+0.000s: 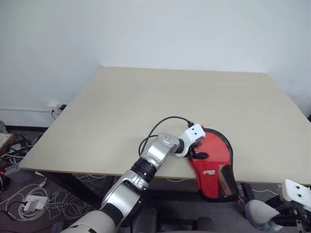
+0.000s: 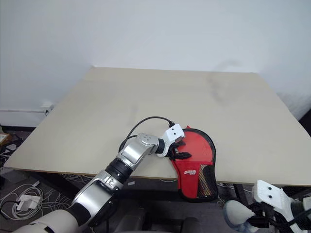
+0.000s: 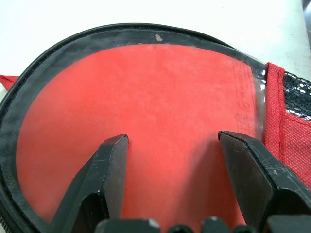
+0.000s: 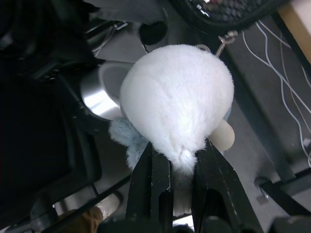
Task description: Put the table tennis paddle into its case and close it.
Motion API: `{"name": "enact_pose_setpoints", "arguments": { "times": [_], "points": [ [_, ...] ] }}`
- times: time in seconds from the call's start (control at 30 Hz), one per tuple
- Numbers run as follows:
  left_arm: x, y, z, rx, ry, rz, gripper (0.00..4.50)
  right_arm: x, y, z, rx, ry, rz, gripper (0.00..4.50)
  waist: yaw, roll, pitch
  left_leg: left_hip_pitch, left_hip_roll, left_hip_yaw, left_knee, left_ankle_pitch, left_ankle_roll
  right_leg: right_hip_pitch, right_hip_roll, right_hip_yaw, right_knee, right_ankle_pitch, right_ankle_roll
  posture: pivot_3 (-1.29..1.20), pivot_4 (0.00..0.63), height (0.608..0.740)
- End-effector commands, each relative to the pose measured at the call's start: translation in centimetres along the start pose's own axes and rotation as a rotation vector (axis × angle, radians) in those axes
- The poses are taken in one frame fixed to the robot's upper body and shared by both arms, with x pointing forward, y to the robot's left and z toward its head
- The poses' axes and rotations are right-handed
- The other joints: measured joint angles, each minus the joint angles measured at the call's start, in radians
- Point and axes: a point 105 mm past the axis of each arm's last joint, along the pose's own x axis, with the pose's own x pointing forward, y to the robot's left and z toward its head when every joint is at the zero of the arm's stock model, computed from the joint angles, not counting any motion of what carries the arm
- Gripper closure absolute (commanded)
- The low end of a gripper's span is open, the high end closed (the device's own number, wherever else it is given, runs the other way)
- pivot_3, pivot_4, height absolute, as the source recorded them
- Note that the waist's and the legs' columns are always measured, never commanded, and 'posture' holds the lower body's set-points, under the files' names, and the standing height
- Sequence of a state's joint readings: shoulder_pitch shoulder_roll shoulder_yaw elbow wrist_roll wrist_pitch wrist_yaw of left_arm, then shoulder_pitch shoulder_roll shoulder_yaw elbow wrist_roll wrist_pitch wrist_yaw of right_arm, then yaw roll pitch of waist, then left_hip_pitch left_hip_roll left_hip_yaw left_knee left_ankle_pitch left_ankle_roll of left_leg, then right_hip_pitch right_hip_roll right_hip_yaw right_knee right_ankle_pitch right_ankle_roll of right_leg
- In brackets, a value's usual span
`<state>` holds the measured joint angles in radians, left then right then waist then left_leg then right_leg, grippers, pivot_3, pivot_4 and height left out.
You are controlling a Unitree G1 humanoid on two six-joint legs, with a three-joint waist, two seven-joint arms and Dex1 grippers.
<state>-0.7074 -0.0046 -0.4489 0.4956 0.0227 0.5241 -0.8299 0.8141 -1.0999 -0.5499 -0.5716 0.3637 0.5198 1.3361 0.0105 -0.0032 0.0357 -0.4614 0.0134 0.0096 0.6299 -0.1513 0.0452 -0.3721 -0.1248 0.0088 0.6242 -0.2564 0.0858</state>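
Altogether: one case (image 1: 214, 162), one fluffy white pompom (image 4: 177, 99), two pincers.

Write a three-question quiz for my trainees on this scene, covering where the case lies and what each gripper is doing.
1. True or false: the case lies in the middle of the table.
2. Choose one. The left gripper is: A) open over the case's clear window; B) shut on the zip; C) shut on a wooden handle.
3. In a few words: what is the right gripper pinching?

Key
1. False: it lies at the near edge, with its narrow end overhanging.
2. A.
3. A white fluffy ball.
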Motion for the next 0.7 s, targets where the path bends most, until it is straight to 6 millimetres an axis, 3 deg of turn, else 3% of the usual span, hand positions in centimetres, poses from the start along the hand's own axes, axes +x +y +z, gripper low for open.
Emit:
{"name": "enact_pose_setpoints", "arguments": {
  "times": [0.03, 0.27, 0.5, 0.7],
  "points": [
    [0.4, 0.2, -3.2, -0.066, 0.102, 0.007, 1.38, 0.3, 1.8, 2.6, -0.056, -0.098, 0.090, 4.45, 0.000, 0.000, 0.000, 0.000, -0.001, 0.000, 0.000, 0.000, 0.000, 0.000, -0.001, 0.000, 0.000, 0.000, 0.000, 0.00, 0.000, 0.715],
    [0.3, 0.4, -3.1, -0.061, 0.108, 0.009, 1.38, 3.1, 5.0, 5.4, -0.161, -0.168, 0.241, 4.45, 0.000, -0.002, 0.000, 0.000, 0.000, 0.001, 0.000, -0.001, 0.001, 0.000, -0.003, -0.002, -0.001, 0.000, 0.000, 0.00, 0.000, 0.715],
    [0.3, 0.7, -2.8, -0.060, 0.104, 0.011, 1.38, 5.6, 3.8, 7.4, -0.194, -0.203, 0.228, 4.45, 0.000, -0.002, -0.001, 0.000, -0.001, 0.002, -0.001, -0.001, 0.001, 0.000, -0.017, -0.019, -0.002, 0.000, 0.000, 0.00, 0.000, 0.715],
    [0.2, 0.7, -3.0, -0.062, 0.111, 0.010, 1.38, 6.7, 2.6, 9.3, -0.240, -0.229, 0.236, 4.45, 0.000, -0.003, -0.001, 0.000, -0.001, 0.002, -0.001, -0.001, 0.001, 0.000, -0.018, -0.023, -0.001, 0.000, 0.000, 0.00, 0.000, 0.715]
  ]
}}
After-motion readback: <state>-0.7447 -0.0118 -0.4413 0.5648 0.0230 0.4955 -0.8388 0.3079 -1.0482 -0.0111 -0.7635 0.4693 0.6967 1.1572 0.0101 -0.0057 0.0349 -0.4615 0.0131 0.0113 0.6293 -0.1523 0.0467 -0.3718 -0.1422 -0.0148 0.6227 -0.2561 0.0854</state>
